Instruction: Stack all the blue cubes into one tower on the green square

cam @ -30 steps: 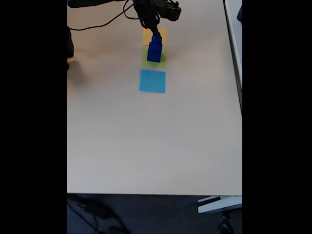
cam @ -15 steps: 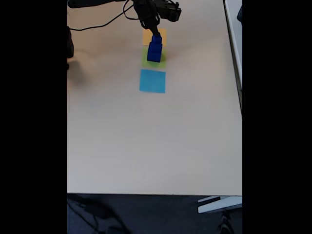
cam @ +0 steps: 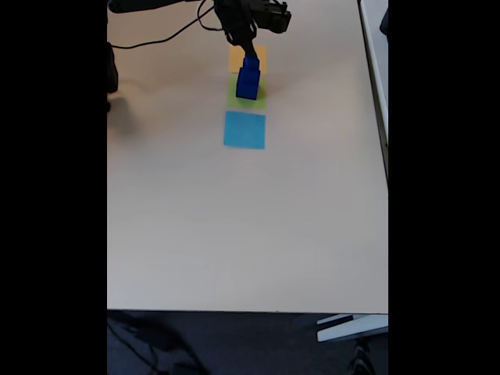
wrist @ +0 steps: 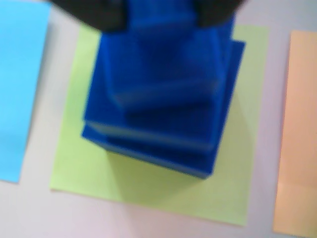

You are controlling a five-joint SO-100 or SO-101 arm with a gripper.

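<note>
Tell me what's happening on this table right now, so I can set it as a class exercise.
A small robot arm is building a tower of blue cubes on the green square, which lies between a light-blue square and an orange square. Its pincer is at the topmost cube, dark fingers either side. It is gripping that cube. The stack looks slightly uneven in the wrist view.

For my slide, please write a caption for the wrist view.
Blue cubes stacked in a tower on the green square, dark fingers at its top.
</note>
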